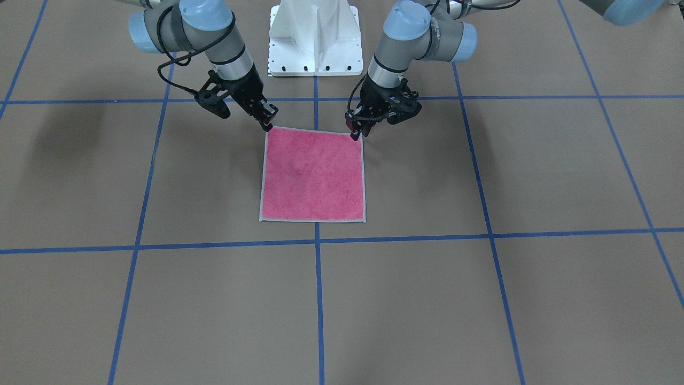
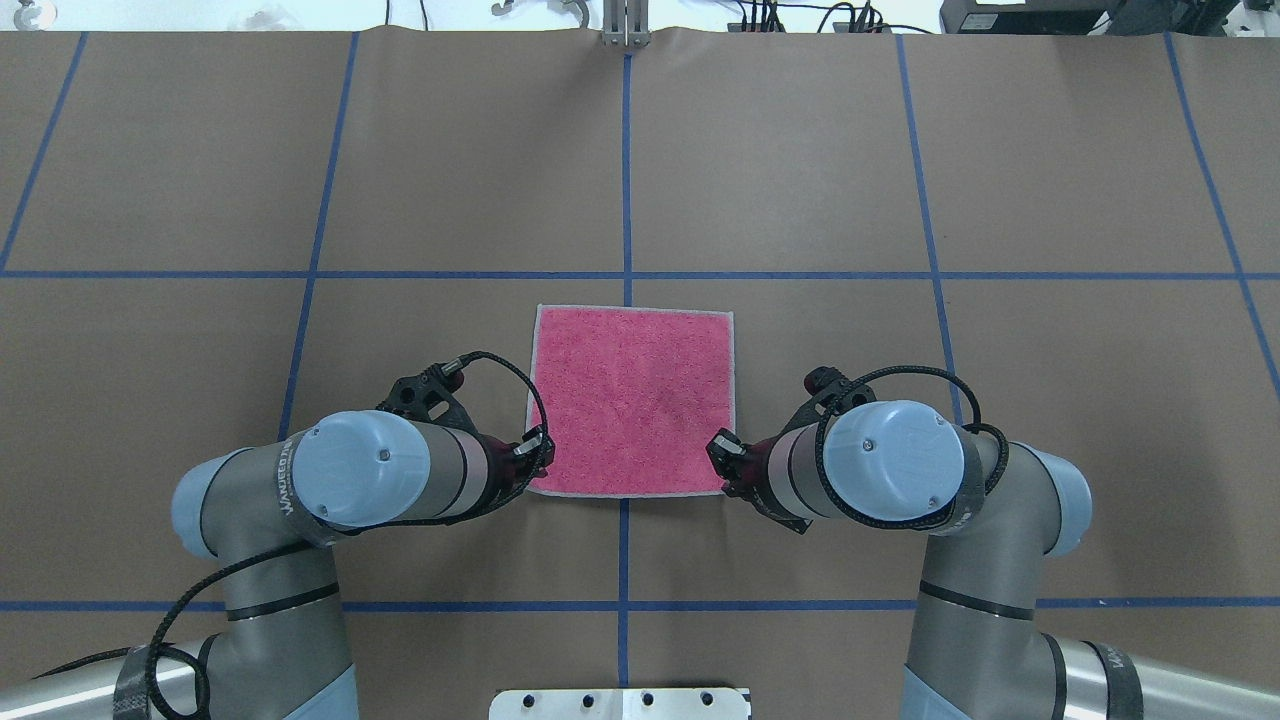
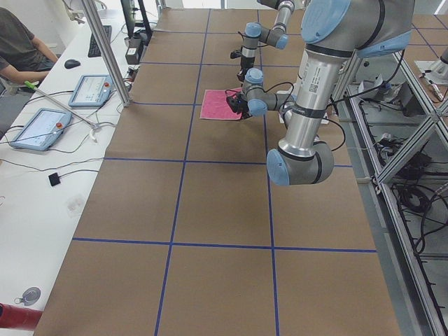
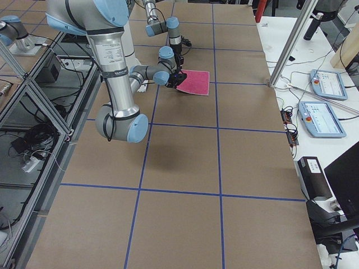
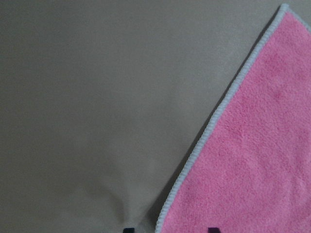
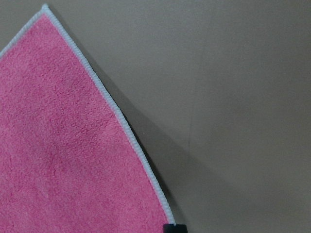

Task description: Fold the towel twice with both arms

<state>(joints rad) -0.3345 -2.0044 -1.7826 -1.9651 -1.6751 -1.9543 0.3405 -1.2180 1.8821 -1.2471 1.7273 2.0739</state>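
The towel [image 1: 312,174] [image 2: 632,400] lies flat on the brown table, pink face up, with a light grey border. Both grippers are at its two corners nearest the robot. My left gripper [image 2: 535,455] [image 1: 355,131] is open. In the left wrist view its fingertips [image 5: 127,228] stand either side of the towel's [image 5: 257,160] left edge. My right gripper [image 2: 722,450] [image 1: 267,124] shows in the right wrist view as one dark block [image 6: 174,227] right at the end of the towel's [image 6: 63,145] right edge, shut on that corner. The cloth still lies flat.
The white bolted pedestal [image 1: 315,37] stands just behind the towel between the arms. Blue tape lines [image 2: 625,180] grid the brown table. Beyond its far edge a person [image 3: 21,49] sits at a white bench with control tablets [image 3: 35,128] [image 4: 322,117] and a metal post [image 3: 105,49].
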